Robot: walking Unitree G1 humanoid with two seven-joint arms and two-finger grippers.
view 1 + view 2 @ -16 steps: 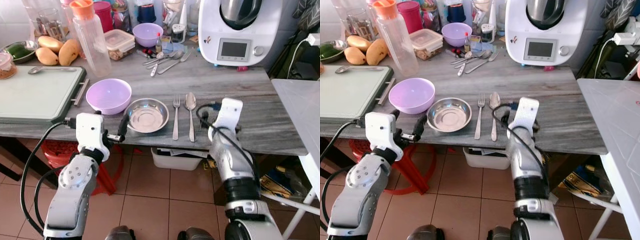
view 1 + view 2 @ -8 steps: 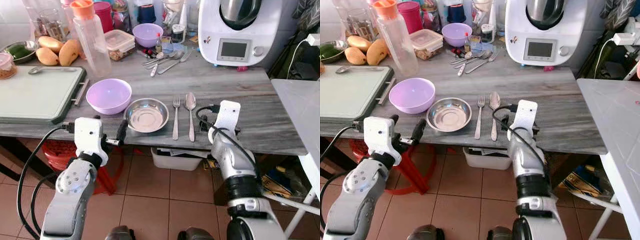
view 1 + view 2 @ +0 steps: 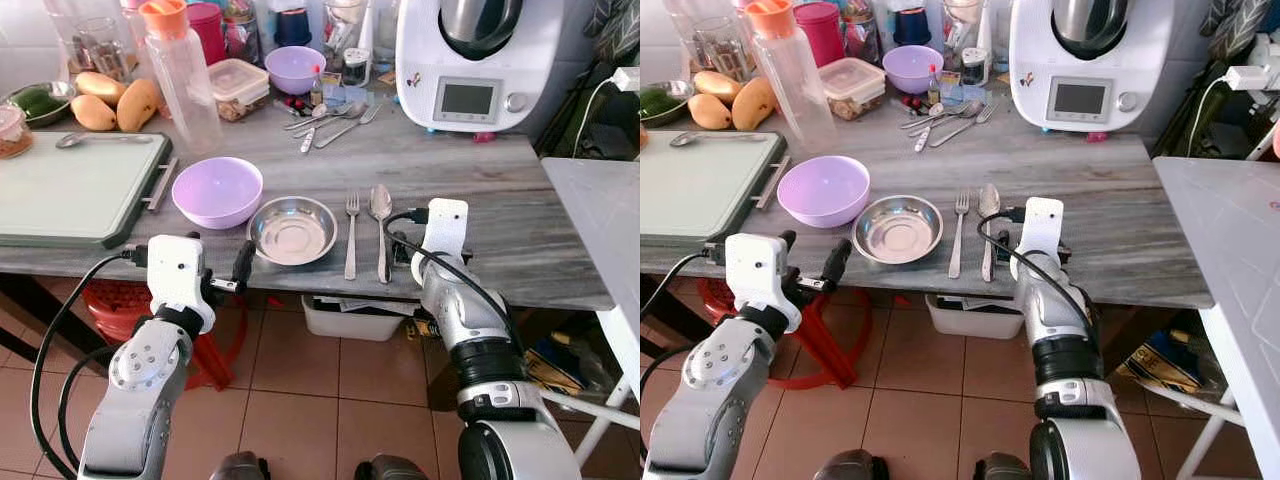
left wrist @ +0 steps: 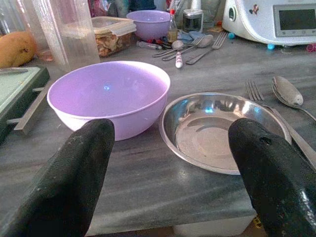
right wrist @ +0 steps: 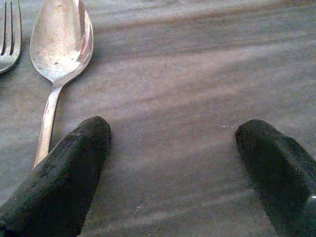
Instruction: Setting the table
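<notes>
On the grey counter (image 3: pixel 470 170) a purple bowl (image 3: pixel 218 190), a steel plate (image 3: pixel 292 229), a fork (image 3: pixel 351 235) and a spoon (image 3: pixel 381 225) lie in a row near the front edge. My left gripper (image 4: pixel 168 163) is open at the counter's front edge, level with the gap between bowl (image 4: pixel 111 96) and plate (image 4: pixel 222 131), holding nothing. My right gripper (image 5: pixel 173 168) is open low over bare counter just right of the spoon (image 5: pixel 59 44); one finger (image 5: pixel 59 177) lies beside the spoon's handle. Its white wrist (image 3: pixel 445 225) partly covers the fingers from above.
A green cutting board (image 3: pixel 75 185) lies at the left. Behind it stand a tall bottle (image 3: pixel 185 75), mangoes (image 3: pixel 115 100), a lidded box (image 3: pixel 238 85), a small purple bowl (image 3: pixel 295 68) and loose cutlery (image 3: pixel 330 120). A white kitchen machine (image 3: pixel 480 60) stands back right; a white table (image 3: pixel 600 210) adjoins.
My right gripper has shifted left, closer to the spoon. My left arm has hardly moved.
</notes>
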